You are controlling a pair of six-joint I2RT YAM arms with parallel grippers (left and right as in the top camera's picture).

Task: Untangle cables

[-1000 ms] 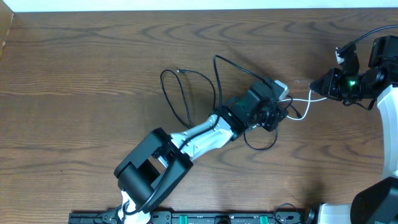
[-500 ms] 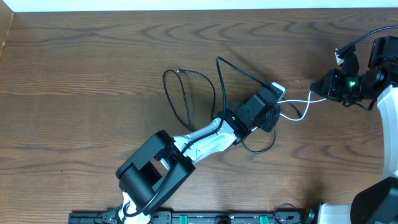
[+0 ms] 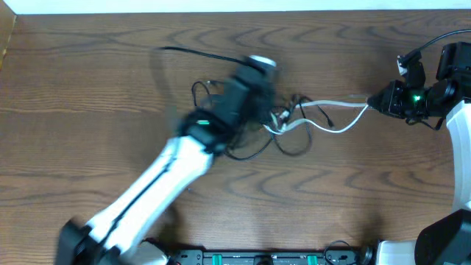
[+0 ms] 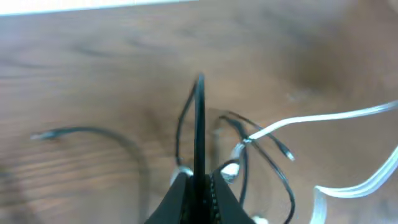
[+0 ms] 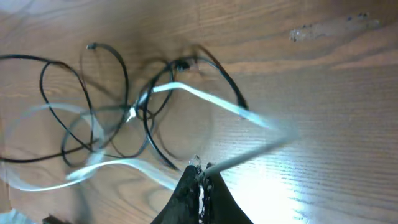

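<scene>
A thin black cable lies in loose loops at the table's middle, tangled with a white cable that runs right. My left gripper is shut on the black cable, which stands straight up out of its jaws. My right gripper is shut on a bend in the white cable at its jaws. The white cable stretches between the knot and the right gripper. The black loops and the knot show in the right wrist view.
The wooden table fills the view. The left arm lies across the lower left, blurred by motion. The right arm's body is at the right edge. A rail runs along the front edge.
My left gripper has swung fast to the left and up, dragging the black cable and the knot with it. The white cable is now pulled longer. The right gripper has stayed put.
</scene>
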